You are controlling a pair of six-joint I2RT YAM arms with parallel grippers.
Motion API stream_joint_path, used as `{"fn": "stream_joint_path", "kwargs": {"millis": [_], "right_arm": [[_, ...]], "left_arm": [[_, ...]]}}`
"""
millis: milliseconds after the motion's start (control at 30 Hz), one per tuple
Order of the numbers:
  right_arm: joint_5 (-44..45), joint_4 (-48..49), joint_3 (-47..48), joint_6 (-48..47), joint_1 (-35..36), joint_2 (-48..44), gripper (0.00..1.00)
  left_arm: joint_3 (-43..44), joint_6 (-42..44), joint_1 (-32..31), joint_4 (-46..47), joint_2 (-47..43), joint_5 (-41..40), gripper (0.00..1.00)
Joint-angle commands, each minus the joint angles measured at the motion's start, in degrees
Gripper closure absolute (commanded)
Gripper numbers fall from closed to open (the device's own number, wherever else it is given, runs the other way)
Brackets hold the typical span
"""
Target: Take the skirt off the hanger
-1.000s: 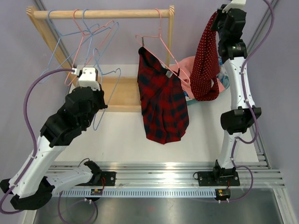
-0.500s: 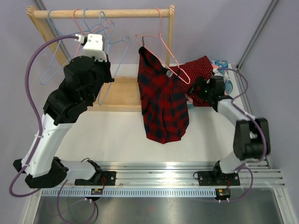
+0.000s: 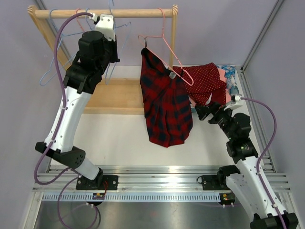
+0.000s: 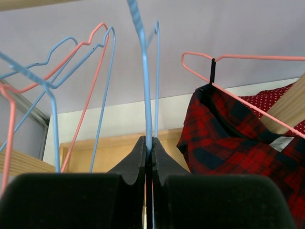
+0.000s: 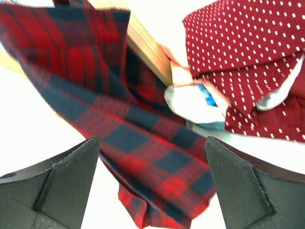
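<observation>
Left tool [image 4: 148, 145]: clenched on the wire of a blue hanger [image 4: 144, 81], high up by the rail [image 3: 138, 13]. You are not holding the skirt's own hanger with it.
Right tool [image 5: 151, 143]: released, fingers spread wide with nothing between them. It sits well above the surface [image 3: 119, 138], just beside the skirt's right edge.
Plaid skirt [image 3: 167, 102]: off the surface, hanging lopsided from the pink hanger [image 4: 257, 57], with a black clip [image 4: 212, 71] biting its top corner. Not yet removed.
Polka-dot garment [image 3: 202, 78]: lying at the right end of the surface, just behind your open tool.
Risk, wrong cloth: the red dotted fabric lies close to the plaid, so a careless close could catch it instead, or both at once.
Risk, clip: tug the skirt down while the clip bites and you may swing the pink hanger off the rail or strain the fabric.
Risk, tangle: the blue hanger sits among neighbouring hangers [image 4: 103, 95]. Move that arm while it is clamped and you could hook them and drag them toward the skirt.
Risk, thin grip: one loose fold near the hem will likely slide out.
</observation>
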Motion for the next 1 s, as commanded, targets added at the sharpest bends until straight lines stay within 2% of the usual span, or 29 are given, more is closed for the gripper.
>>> {"fn": "stream_joint_path", "kwargs": {"millis": [0,100,167,200,300,400,433,500,567,600,667,733,833,967], "right_arm": [[-1.2,-7.1,1.2,-2.4,0.2,-3.1,0.01],[-1.6,-7.3,1.1,-1.2,0.2,-5.6,0.01],[-1.7,-7.3,1.4,-0.8,0.2,-6.0,0.01],[-1.9,-7.5,1.9,-0.8,0.2,-5.8,0.00],[-2.1,-8.2,2.8,-1.4,0.2,-4.8,0.01],[-1.9,-8.4,2.7,-1.5,0.2,-4.8,0.01],[-2.0,-8.3,2.6,-1.4,0.3,-4.8,0.01],[-2.2,-8.3,2.3,-1.2,0.2,-4.9,0.01],[-2.6,-8.0,1.9,-0.8,0.3,-5.0,0.01],[-2.6,-8.0,1.7,-0.5,0.2,-5.1,0.00],[-2.9,-7.9,1.5,-0.3,0.2,-5.3,0.01],[-3.0,-8.0,1.4,-0.2,0.2,-5.8,0.01],[-2.7,-9.4,1.9,-0.8,0.2,-6.7,0.01],[-1.1,-13.1,3.3,-2.0,0.2,-8.1,0.01]], "left_arm": [[5.7,0.9,1.1,3.9,3.2,4.7,1.00],[9.3,0.5,1.2,0.6,6.0,4.5,1.00],[6.6,-2.3,1.2,0.4,4.6,4.7,1.00],[4.9,-2.7,1.2,1.4,3.3,4.8,0.91],[-3.8,-3.6,1.2,4.9,-2.3,4.8,0.81],[-6.4,-4.2,1.2,4.8,-5.4,4.3,0.65],[-6.1,-4.7,1.1,4.1,-5.8,4.3,0.63],[-5.0,-5.1,-0.2,2.3,-6.6,4.1,0.58],[-4.5,-3.4,-3.1,2.2,-7.0,2.5,0.48],[-3.3,-2.2,-7.9,2.2,-6.7,-1.6,0.45],[-0.1,-0.7,-11.9,0.6,-4.7,-5.4,0.40],[7.4,-2.2,-15.1,-1.5,0.0,-5.8,0.37],[13.5,-2.2,-18.8,-2.2,5.0,-8.3,0.35],[13.5,-2.1,-21.4,2.8,8.3,-9.0,0.31]]}}
